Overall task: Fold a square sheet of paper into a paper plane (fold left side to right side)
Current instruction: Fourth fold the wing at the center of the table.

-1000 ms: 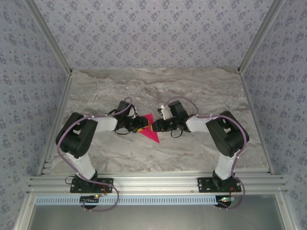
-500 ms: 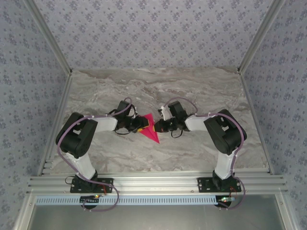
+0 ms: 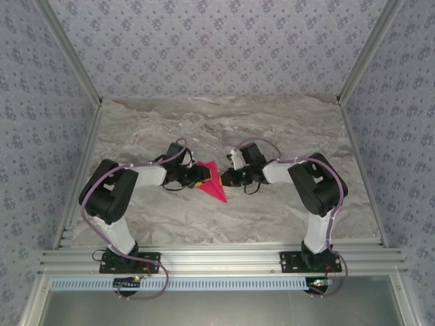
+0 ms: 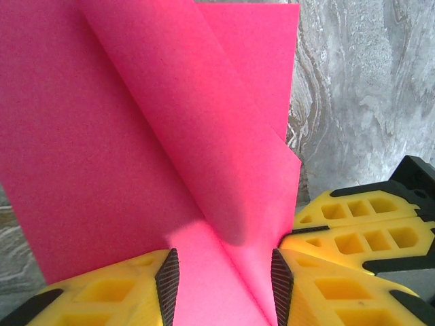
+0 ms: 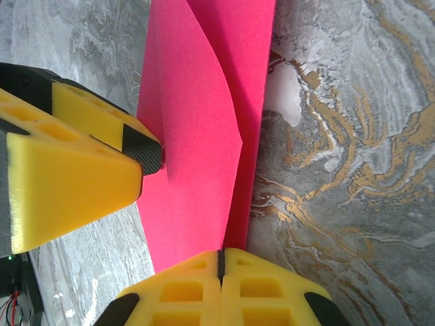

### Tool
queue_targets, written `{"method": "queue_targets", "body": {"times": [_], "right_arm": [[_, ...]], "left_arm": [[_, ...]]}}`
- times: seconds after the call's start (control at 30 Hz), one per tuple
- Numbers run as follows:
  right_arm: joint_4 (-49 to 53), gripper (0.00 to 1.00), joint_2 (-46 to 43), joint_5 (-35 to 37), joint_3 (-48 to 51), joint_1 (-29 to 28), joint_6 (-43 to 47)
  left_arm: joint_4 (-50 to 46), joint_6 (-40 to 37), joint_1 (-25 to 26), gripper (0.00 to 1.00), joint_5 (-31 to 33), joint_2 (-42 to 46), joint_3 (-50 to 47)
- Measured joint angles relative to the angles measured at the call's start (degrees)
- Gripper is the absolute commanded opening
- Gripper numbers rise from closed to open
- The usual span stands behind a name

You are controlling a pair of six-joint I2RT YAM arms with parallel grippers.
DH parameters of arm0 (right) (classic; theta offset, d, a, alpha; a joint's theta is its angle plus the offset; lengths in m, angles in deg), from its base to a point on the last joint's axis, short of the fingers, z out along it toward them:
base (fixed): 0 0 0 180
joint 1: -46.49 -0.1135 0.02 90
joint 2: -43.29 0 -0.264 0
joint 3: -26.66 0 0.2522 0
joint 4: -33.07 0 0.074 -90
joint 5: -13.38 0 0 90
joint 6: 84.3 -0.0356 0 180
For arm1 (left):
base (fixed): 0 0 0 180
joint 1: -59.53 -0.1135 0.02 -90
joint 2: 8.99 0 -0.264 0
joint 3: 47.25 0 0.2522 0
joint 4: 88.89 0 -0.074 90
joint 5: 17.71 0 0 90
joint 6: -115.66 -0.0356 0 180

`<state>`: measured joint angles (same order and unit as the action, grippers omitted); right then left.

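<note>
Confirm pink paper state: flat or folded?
Folded. The paper shows overlapping layers meeting along a crease, with one flap curling up; its edge is pinched in the shut right gripper.

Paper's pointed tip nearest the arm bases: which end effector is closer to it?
Right. The right end effector pinches the paper at its right edge, just above the tip; the left end effector sits at the paper's left side, farther from it.

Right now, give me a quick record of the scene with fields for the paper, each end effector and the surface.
paper: folded pink paper, pointed shape, one flap raised, lying mid-table
left end effector: open, fingers either side of the raised flap
right end effector: shut on the paper's edge
surface: marble-patterned tabletop
</note>
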<state>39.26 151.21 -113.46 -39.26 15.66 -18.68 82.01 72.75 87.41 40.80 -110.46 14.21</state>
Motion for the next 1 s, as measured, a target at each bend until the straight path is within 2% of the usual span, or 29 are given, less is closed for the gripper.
{"method": "queue_targets", "body": {"times": [1.0], "right_arm": [[0.61, 0.02, 0.61, -0.04, -0.66, -1.20, -0.26]], "left_arm": [[-0.13, -0.13, 0.00, 0.42, 0.02, 0.00, 0.04]]}}
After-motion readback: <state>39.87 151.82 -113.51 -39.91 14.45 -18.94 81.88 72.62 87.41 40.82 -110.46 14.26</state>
